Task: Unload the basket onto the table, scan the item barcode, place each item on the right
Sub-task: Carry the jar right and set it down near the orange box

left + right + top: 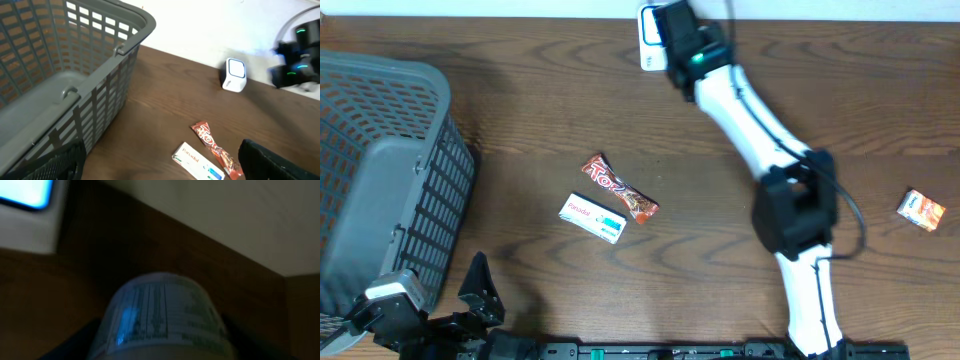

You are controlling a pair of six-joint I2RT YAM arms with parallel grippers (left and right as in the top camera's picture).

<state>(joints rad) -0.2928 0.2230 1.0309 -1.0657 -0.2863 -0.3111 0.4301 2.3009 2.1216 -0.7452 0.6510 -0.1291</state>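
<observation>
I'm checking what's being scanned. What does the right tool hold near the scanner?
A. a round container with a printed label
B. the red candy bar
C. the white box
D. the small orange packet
A: the right wrist view shows a round container with a printed label in the right tool near the scanner; candy bar, white box and orange packet lie on the table.

The right arm (760, 130) reaches far across, its right tool (672, 35) clamped on a labelled item (162, 315), while the left tool (480, 290) sits high, fingers spread wide.
</observation>
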